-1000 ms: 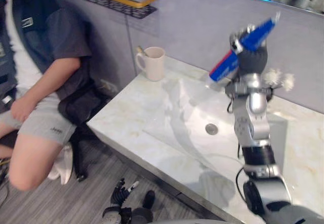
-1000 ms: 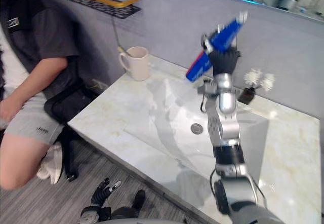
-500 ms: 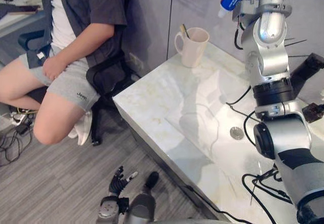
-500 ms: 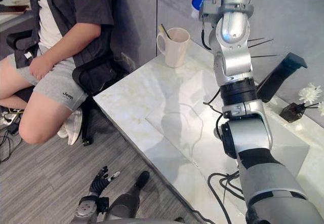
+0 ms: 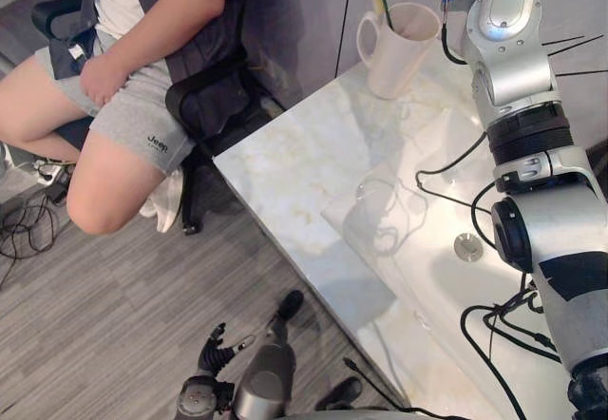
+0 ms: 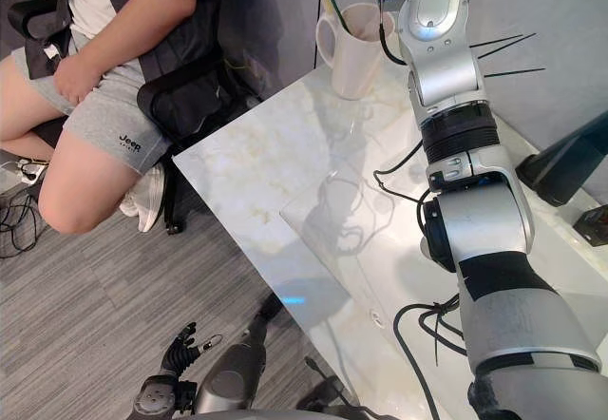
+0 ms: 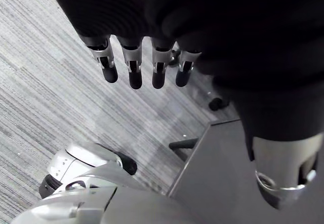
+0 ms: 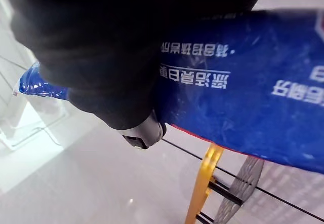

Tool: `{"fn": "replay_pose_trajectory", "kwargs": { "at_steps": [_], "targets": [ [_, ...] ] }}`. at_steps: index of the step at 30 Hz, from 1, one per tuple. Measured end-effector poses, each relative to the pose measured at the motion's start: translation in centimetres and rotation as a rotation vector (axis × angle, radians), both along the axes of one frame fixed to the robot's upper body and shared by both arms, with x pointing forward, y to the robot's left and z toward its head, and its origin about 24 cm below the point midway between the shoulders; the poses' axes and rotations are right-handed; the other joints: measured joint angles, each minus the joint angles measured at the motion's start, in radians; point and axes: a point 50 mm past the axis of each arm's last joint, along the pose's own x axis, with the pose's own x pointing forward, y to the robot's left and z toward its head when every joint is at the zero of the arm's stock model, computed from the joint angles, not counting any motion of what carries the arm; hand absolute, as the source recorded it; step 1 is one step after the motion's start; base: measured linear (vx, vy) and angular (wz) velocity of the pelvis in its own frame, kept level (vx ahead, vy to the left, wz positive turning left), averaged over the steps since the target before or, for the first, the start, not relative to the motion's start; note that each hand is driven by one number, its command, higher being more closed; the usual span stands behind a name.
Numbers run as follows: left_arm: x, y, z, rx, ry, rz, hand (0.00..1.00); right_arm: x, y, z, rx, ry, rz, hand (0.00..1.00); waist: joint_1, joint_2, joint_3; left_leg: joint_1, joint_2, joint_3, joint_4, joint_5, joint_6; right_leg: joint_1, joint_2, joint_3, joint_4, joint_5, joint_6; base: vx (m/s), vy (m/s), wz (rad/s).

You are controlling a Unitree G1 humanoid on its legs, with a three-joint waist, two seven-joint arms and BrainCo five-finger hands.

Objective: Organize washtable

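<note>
My right hand (image 8: 143, 134) is shut on a blue toothpaste tube (image 8: 243, 97), which it holds high by the wall. Just beyond the tube is a black wire shelf with a gold rail (image 8: 208, 183). In the eye views the right arm (image 5: 513, 49) reaches up past the top edge, beside a cream mug (image 5: 399, 35) with a toothbrush in it at the back corner of the marble washtable (image 5: 304, 173). My left hand (image 5: 205, 397) hangs low over the floor, fingers (image 7: 132, 69) straight and holding nothing.
A person (image 5: 123, 68) sits on a chair close to the washtable's left edge. The sink basin with its drain (image 5: 467, 246) lies beside my right arm. A black faucet (image 6: 568, 162) and a small dark vase (image 6: 595, 226) stand at the far right.
The camera has swung down and left. My right arm has carried the tube sideways, towards the wall above the mug, and the hand has passed the eye views' top edge.
</note>
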Motion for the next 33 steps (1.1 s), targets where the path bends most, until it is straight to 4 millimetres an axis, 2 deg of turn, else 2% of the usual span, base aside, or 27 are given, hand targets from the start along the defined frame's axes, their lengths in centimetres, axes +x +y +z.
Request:
{"fn": "replay_pose_trajectory", "kwargs": {
  "at_steps": [6,7,15,25,30,33],
  "targets": [
    [0.4,0.0,0.2,0.012,-0.018,0.009,0.0,0.5,-0.4,-0.6,0.021,0.036,-0.004,1.0,0.019,0.001,0.03,-0.016,-0.002,0.0,0.0,0.0,0.0,-0.015,-0.001,-0.001,-0.002,0.0,0.0,0.0,0.003,0.01],
    [0.4,0.0,0.2,0.012,-0.019,0.009,0.0,0.7,-0.5,-0.8,0.029,0.049,-0.004,0.0,0.022,0.002,0.032,-0.016,-0.003,-0.001,0.0,0.0,0.0,-0.015,-0.001,-0.001,-0.002,0.0,0.0,0.0,0.0,0.0],
    [0.7,-0.1,0.4,0.013,-0.031,0.01,0.0,0.8,-0.5,-0.9,0.071,0.06,0.025,0.0,0.022,0.013,0.074,-0.015,-0.001,-0.001,0.0,0.003,-0.005,-0.016,-0.001,0.001,0.002,0.0,-0.001,-0.01,0.013,0.0],
    [0.7,-0.1,0.3,0.023,-0.029,0.017,0.0,1.1,0.2,-1.8,0.11,0.081,0.053,0.0,0.02,0.014,0.078,0.0,0.003,0.007,0.001,0.003,-0.005,-0.01,-0.004,0.016,0.007,-0.001,-0.001,-0.02,0.031,-0.04],
    [0.6,-0.1,0.3,0.023,-0.025,0.018,0.0,0.3,0.0,-2.4,0.136,0.036,0.084,0.0,0.019,0.013,0.078,0.04,0.009,0.035,0.0,0.003,-0.005,0.015,-0.008,0.044,0.011,0.0,-0.001,-0.04,0.04,-0.14],
    [0.5,0.0,0.2,0.023,-0.02,0.021,0.0,-0.5,0.0,-1.6,0.142,-0.018,0.105,0.0,0.01,0.013,0.077,0.06,0.018,0.046,0.0,0.002,-0.005,0.023,-0.007,0.063,0.018,-0.001,-0.002,-0.06,0.03,-0.18]
  ]
}}
